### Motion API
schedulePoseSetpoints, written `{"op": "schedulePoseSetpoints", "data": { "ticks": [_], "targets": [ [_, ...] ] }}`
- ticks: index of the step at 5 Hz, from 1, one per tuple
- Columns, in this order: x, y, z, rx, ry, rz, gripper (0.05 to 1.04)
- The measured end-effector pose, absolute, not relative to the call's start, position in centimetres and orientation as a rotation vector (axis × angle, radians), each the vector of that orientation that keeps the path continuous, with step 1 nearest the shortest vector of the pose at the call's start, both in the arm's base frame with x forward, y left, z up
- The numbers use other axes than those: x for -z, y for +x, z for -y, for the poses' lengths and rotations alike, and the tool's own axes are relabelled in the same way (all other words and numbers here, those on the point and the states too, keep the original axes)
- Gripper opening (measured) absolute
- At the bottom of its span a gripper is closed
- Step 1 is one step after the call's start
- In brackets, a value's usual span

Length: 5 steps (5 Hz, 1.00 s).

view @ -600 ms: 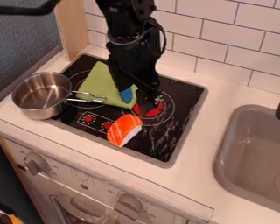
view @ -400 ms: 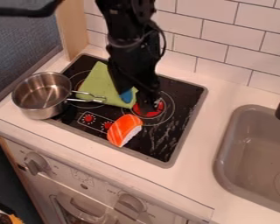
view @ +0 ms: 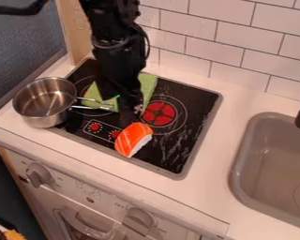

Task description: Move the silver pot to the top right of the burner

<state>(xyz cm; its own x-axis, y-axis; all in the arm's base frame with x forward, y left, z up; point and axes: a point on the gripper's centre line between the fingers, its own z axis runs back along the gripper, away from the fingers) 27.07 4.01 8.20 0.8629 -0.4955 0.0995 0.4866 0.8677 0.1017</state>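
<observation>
You have the tool [view: 132, 107] above the green cloth [view: 148, 84], left of the red burner [view: 159, 114], its opening impossible to tell; silver pot [view: 43, 101] at left of frame, handle pointing right.

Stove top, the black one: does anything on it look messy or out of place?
Yes. A sushi piece lies directly on the stove top, and a green cloth lies there too, odd beside burners. The silver pot juts past its left edge. Whitish streaks show near the front right, perhaps smudges or reflections.
</observation>
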Motion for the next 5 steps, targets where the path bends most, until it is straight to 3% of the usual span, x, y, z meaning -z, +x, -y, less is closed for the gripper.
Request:
{"op": "schedulePoseSetpoints", "data": {
  "ticks": [2, 4, 5],
  "targets": [
    [-7.8, 26.4, -9.3, 0.563, 0.137, 0.082, 1.001],
    [-6.3, 25.9, -13.2, 0.496, 0.178, 0.147, 1.001],
    [-4.8, 25.7, -14.1, 0.462, 0.169, 0.13, 1.001]
  ]
}}
